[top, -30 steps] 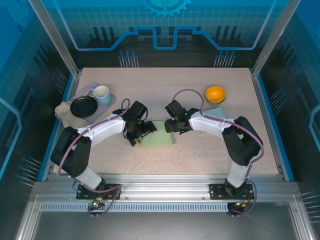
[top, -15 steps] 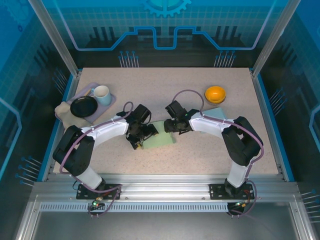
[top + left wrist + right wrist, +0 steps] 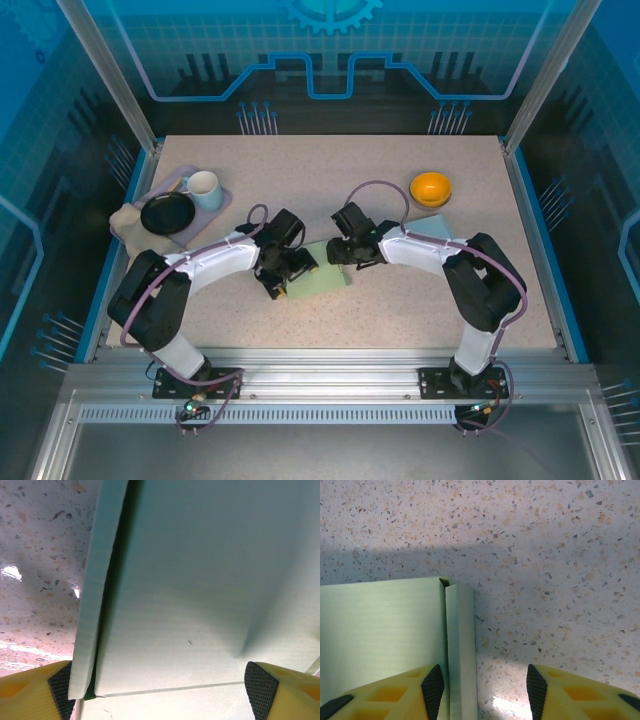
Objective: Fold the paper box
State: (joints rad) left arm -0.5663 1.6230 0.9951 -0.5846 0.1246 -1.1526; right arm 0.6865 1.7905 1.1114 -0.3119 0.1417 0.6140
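Note:
The paper box is a pale green flat sheet lying at the table's middle, between both arms. My left gripper is at its left end. In the left wrist view the box's broad panel lies between the wide-apart pads, with a raised side flap by the left pad; the left gripper is open. My right gripper is at the box's far right corner. In the right wrist view it is open astride a narrow edge flap, one finger over the panel, the other over bare table.
An orange bowl sits at the back right, with a pale blue sheet beside the right forearm. At the left edge stands a tray with a black plate and a light blue mug, on a beige cloth.
The left gripper has slid a little toward the front, still over the box's left end. The right gripper has narrowed slightly and stayed at the box's corner.

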